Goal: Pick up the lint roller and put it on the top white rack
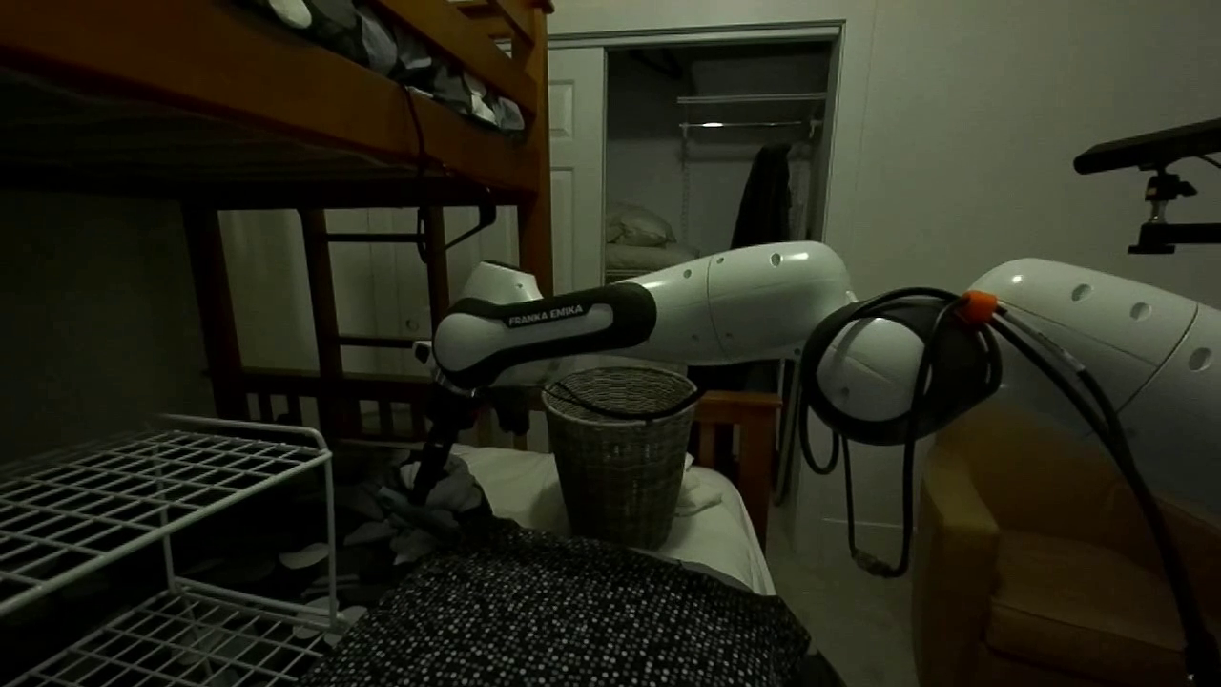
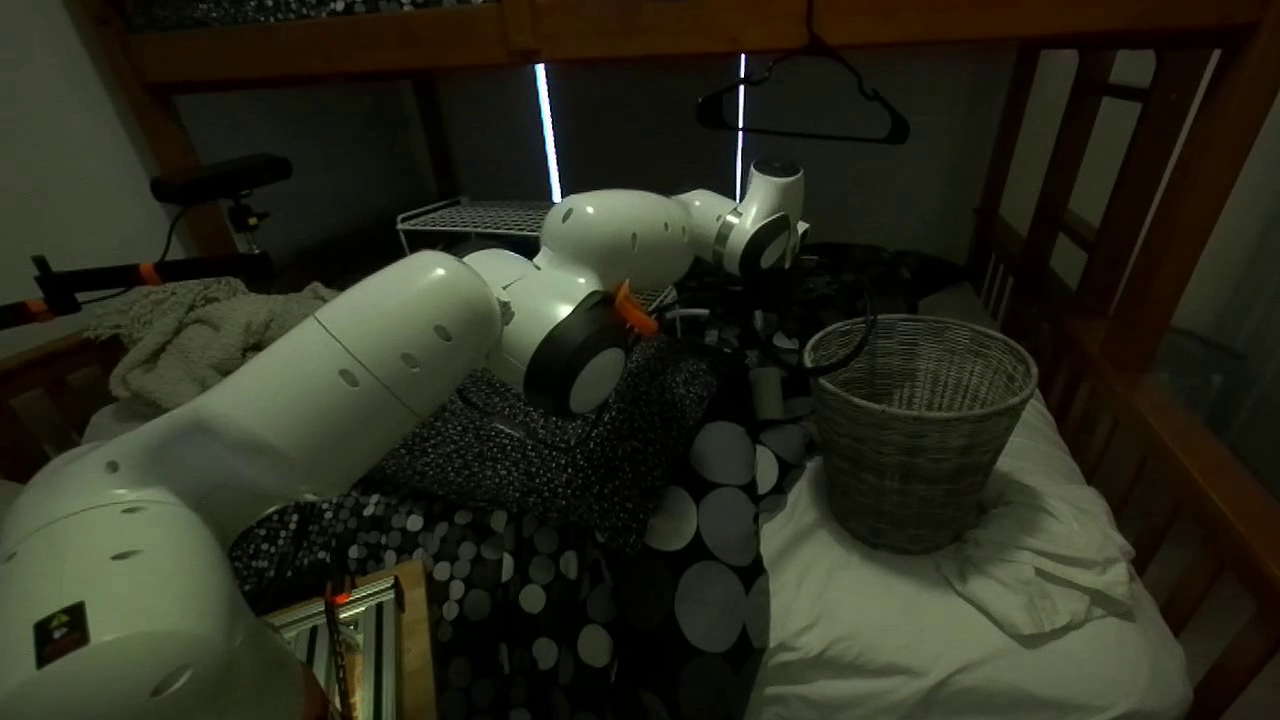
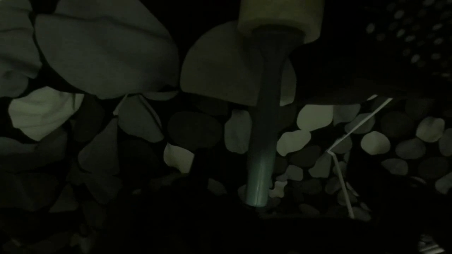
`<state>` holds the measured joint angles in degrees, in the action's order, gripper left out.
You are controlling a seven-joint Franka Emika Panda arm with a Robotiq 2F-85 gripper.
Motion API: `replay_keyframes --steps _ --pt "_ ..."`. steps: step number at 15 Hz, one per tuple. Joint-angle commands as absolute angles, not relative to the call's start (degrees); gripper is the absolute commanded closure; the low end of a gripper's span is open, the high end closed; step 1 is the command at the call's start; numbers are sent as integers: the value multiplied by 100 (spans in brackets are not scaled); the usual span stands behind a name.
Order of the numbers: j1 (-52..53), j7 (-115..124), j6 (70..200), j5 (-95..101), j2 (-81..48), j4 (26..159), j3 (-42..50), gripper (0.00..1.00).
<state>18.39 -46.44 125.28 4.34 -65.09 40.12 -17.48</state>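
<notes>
The lint roller lies on the dotted bedding. In the wrist view its pale roll (image 3: 282, 17) is at the top, and its dark handle with a teal end points down toward the gripper. Its roll (image 2: 767, 392) also shows beside the basket in an exterior view. The top white rack (image 1: 167, 528) is the upper tier of a white wire stand and also shows behind the arm (image 2: 480, 215). My gripper (image 1: 434, 468) points down low over the bedding, beyond the rack. Its jaws are black in the wrist view, so opening and contact are unclear.
A grey woven basket (image 1: 620, 477) stands on the white sheet, near the arm. The wooden bunk frame (image 1: 286, 124) is overhead, with a black hanger (image 2: 805, 130) hanging from it. A lower white tier (image 1: 181, 639) sits under the top rack. A cable loops from the arm.
</notes>
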Motion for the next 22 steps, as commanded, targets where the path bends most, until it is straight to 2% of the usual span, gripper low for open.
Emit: replay_keyframes --steps 1,19,21,22 --pt "1840 -4652 12525 433 -6527 3979 -1753 0" --pt "2216 -3130 13200 401 -7211 3504 -1516 3" --pt "2232 -3208 13456 387 -7393 3355 -1560 11" --pt "2252 -3186 13620 401 -7477 3285 -1545 23"
